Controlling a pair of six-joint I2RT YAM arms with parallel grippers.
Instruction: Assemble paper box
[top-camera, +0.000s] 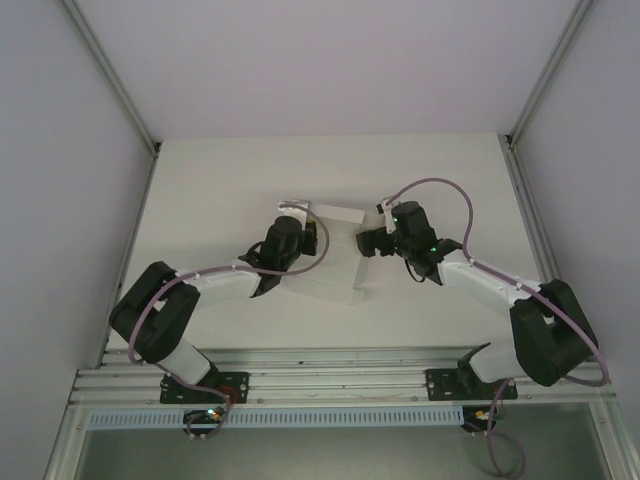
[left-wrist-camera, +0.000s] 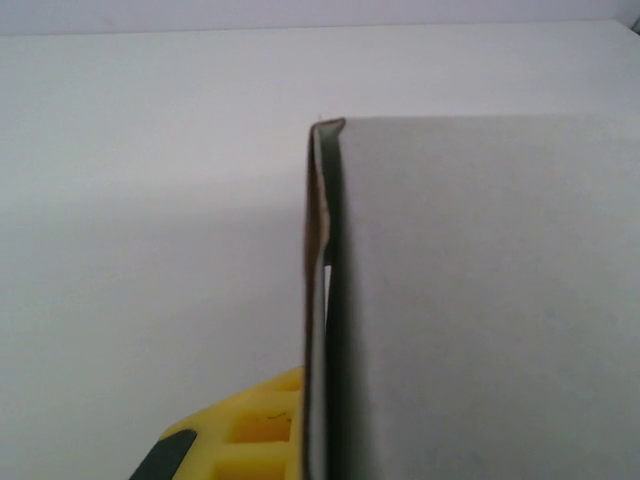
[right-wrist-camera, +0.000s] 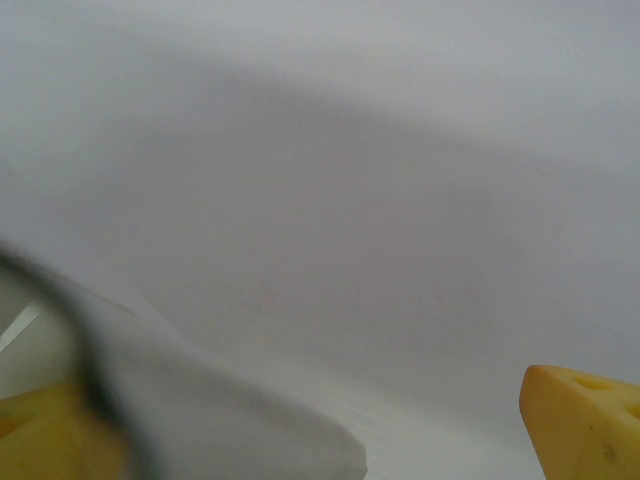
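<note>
My left claw is pressed together on 1 thin wall of the paper box, in the middle of the desk. A firm pinch should stop that smooth white cardboard bowing. My right claw, spread wide, hangs beside a limp flap.
</note>
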